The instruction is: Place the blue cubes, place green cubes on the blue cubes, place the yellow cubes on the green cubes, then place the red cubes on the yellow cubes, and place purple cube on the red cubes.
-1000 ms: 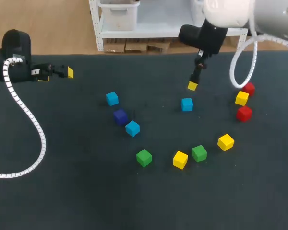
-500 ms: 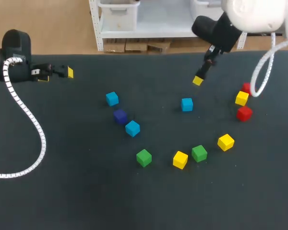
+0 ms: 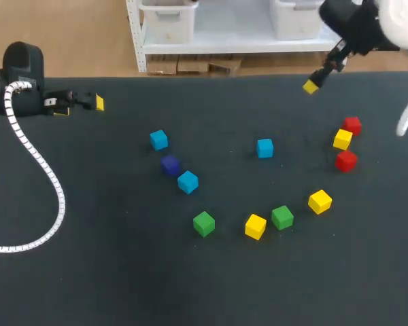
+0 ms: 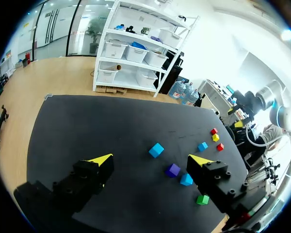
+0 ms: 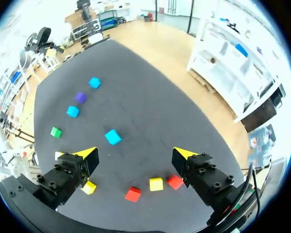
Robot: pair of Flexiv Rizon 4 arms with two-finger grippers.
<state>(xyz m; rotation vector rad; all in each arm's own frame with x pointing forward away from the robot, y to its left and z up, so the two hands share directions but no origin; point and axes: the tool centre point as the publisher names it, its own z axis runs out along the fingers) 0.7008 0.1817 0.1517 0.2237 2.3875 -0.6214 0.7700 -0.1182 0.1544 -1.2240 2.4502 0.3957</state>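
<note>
Hovering spread and empty, my right hand (image 5: pixel 134 155) hangs well above the dark surface (image 5: pixel 136 97), the nearest small blue cube (image 5: pixel 112 137) lying ahead of it. Dropping off-centre, I judge, would shove that cube aside or clip the small red cube (image 5: pixel 132 194) beneath me.

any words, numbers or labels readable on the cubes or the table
None can be read.
The cubes, such as the purple cube, show plain coloured faces in every view.
The table bears no print or sign.
</note>
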